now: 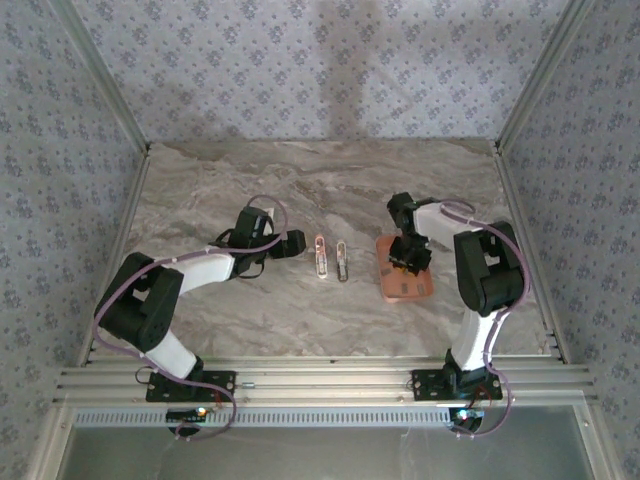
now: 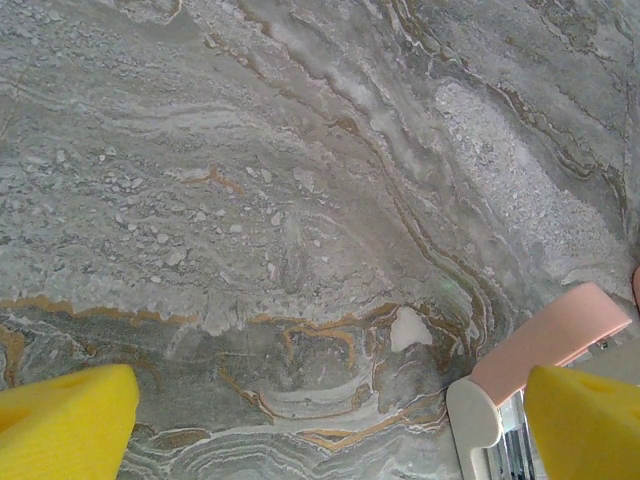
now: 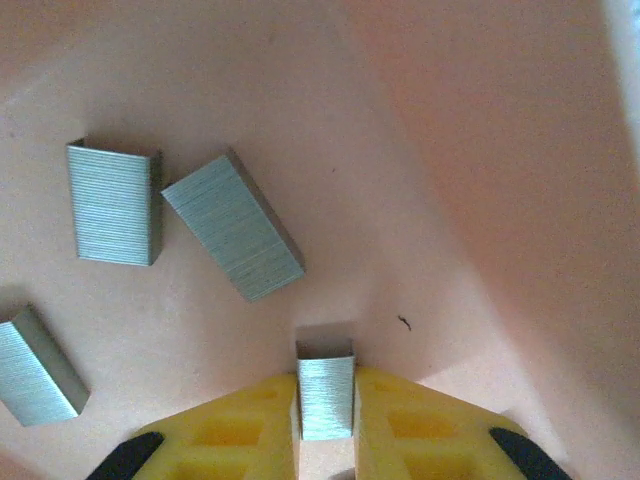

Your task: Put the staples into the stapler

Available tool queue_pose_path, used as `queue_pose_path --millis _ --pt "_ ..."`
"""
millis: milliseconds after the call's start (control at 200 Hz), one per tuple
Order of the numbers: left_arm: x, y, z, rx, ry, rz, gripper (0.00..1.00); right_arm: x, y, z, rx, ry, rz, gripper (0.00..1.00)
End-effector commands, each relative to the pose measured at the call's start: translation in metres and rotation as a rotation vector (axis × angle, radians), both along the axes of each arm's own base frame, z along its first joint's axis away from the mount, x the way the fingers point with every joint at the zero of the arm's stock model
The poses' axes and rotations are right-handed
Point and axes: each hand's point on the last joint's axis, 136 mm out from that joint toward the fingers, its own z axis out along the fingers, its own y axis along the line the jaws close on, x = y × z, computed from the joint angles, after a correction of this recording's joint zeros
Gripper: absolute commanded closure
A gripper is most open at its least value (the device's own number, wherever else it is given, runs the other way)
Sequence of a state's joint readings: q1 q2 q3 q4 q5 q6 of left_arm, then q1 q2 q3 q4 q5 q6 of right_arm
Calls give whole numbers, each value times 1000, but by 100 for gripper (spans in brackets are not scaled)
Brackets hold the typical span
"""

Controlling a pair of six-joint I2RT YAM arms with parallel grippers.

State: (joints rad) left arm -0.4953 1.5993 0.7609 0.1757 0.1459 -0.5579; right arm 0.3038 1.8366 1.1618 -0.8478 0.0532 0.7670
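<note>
- The marble-patterned table [image 1: 300, 180] carries everything, with patterned walls [image 1: 300, 60] on 3 sides.
- The left arm [image 1: 190, 270] reaches toward the table's middle. The right arm [image 1: 485, 270] bends down over the tray.
- The salmon tray [image 1: 412, 290] lies on the right half of the table, well apart from the stapler.
- The left gripper [image 1: 292, 240] sits just left of the stapler. Its yellow fingers [image 2: 65, 420] are spread wide, with bare marble between them.
- The right gripper [image 3: 326, 405] is down inside the tray, its yellow fingers [image 3: 420, 420] pressed together on 1 strip of staples [image 3: 326, 397], pinching it by its sides.
- The stapler [image 1: 320, 257], pale pink, lies lengthwise near the table's centre, between the 2 grippers. A slim grey part [image 1: 342, 261] lies parallel, just beside it on the right. In the left wrist view its pink body with a white end shows just beside 1 yellow finger.
- More grey strips lie loose on the tray floor, among them 2 just beside each other, 1 apart at the edge of the right wrist view.
</note>
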Motion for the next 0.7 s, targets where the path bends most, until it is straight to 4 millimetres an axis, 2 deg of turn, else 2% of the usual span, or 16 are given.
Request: queue_pose_path --millis 0,195,365,695 --pt "7 -2 16 -9 -32 -15 1 2 -8 -9 -42 4 31 83" --pt "7 -4 21 -23 -36 -17 2 8 2 6 -46 -66 132 84" --pt "4 -2 25 -25 -45 -14 1 2 17 17 -40 -88 281 84" --pt "0 2 28 -17 -54 -7 2 -9 26 5 1 -21 426 83"
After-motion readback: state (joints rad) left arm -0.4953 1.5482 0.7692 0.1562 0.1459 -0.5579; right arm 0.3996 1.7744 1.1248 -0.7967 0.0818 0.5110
